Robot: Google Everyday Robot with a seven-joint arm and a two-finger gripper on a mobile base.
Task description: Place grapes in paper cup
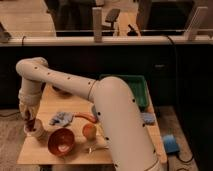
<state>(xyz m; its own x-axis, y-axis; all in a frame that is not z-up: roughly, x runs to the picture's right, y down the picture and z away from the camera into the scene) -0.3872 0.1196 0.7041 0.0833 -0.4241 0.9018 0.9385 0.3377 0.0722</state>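
The light wooden surface (50, 102) stands on grey carpet in front of a dark low wall. A pale rail with upright posts runs along the top of that wall. Beyond the rail lies a dim office space, where a dark chair (112, 15) can be made out.

The paper cup (36, 132) stands upright near the surface's front left corner. The grapes (33, 124) show as a dark red cluster at the cup's mouth, seated in its top. The gripper (27, 117) hangs directly over the cup, close above the grapes. The jaws are spread, but whether they touch the fruit cannot be told.

Just right of the cup, and a little nearer the front edge, sits an orange-red bowl (61, 141). Behind the bowl, up and to the right of the cup, a blue-grey cloth (61, 118) lies crumpled. A carrot (86, 116) lies farther right of the cup, beyond the cloth. A small orange cup (89, 131) stands past the bowl on the cup's right.

The robot's thick white arm (117, 120) sweeps over the surface from the right. It hides much of the right half. A green tray (137, 90) sits at the back, far to the right of the cup. A blue object (170, 143) rests on the carpet beyond the surface's right edge.
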